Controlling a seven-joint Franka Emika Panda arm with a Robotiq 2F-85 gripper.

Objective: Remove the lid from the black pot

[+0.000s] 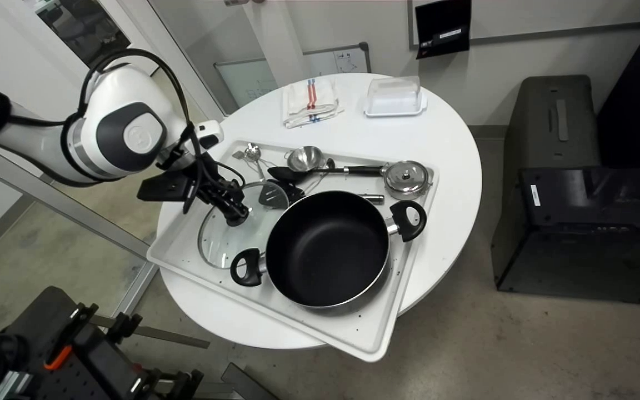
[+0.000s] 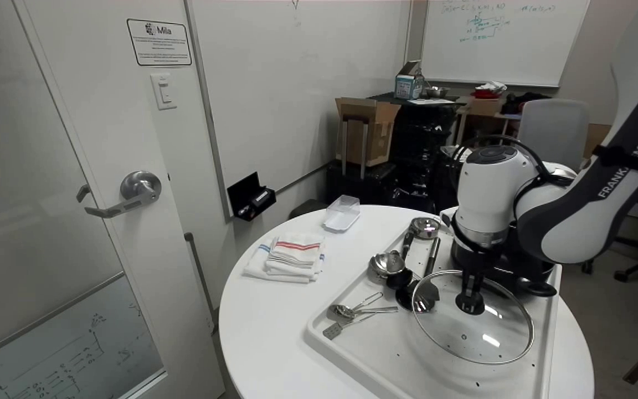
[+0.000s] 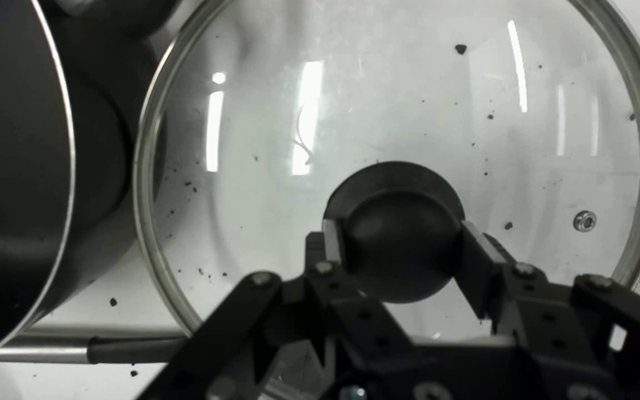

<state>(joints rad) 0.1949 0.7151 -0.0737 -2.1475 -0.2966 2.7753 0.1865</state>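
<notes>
On the tray (image 1: 348,330) atop the white desk (image 1: 442,144), the black pot (image 1: 325,250) stands uncovered. Just beside it is the glass lid (image 3: 398,128), a black spatula (image 1: 273,195) partly showing through. Spread only as wide as the lid's knob (image 3: 400,244), the jaws clasp it from 2 sides; whether the lid touches the tray is unclear.

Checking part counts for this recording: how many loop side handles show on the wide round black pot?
2: a black loop handle nearest the transparent round glass lid, and a matching black handle on the opposite side of the pot. Both show in an exterior view.
</notes>
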